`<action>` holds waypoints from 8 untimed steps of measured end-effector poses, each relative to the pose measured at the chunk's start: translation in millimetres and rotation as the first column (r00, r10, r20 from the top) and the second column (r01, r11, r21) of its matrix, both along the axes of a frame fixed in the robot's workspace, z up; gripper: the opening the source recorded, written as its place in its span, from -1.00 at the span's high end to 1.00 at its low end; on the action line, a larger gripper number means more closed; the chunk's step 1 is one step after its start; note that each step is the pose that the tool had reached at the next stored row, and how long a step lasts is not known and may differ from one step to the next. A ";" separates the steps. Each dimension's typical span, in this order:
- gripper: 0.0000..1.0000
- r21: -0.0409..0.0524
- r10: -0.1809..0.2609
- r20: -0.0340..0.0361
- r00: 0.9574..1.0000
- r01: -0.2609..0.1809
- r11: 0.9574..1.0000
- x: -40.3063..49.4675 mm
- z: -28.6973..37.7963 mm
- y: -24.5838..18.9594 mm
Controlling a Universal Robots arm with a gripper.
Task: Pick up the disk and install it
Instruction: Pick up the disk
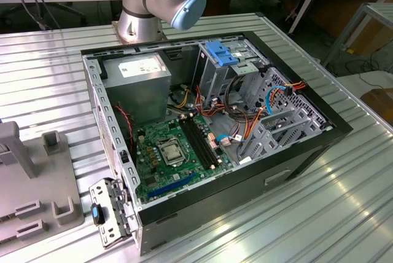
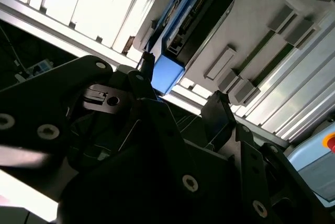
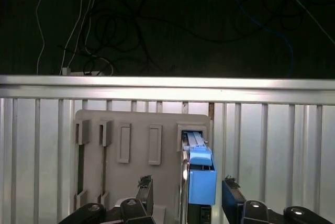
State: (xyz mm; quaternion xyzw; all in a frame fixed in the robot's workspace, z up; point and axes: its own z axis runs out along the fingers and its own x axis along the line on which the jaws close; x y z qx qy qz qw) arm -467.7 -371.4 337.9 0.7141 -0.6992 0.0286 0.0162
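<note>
The disk (image 3: 200,177) stands on edge in a slot of a grey holder plate (image 3: 131,124); its bright blue carrier frame faces me. In the second wrist view the disk (image 2: 168,73) shows the same blue end, with its dark body running away behind it. My gripper (image 3: 188,190) is open and straddles the disk. One black finger (image 3: 147,192) stands well clear on one side, and the other finger (image 3: 232,197) is close beside the blue frame. Neither finger touches it. The gripper (image 2: 183,80) has its dark body in front.
An open computer case (image 1: 295,171) lies on the ribbed aluminium table (image 1: 49,60), with a motherboard (image 1: 178,152), loose cables and a grey drive cage carrying a fixed blue bracket (image 1: 224,53). The grey holder (image 1: 31,177) sits at the exterior view's left. The arm's base (image 1: 141,17) stands behind the case.
</note>
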 end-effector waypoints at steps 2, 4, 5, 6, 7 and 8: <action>-0.26 0.000 0.000 0.000 1.000 0.000 1.000 0.0 -3.3 0.0; -0.26 0.000 0.000 0.000 1.000 0.000 1.000 0.1 -6.3 0.4; -0.26 0.000 0.000 0.000 1.000 0.000 1.000 0.0 -7.0 0.6; -0.26 0.000 0.000 0.000 1.000 0.000 1.000 0.0 -7.7 0.7; -0.26 0.000 0.000 0.000 1.000 0.000 1.000 0.0 -8.7 0.9; -0.26 0.000 0.000 0.000 1.000 0.000 1.000 -0.1 -9.4 1.3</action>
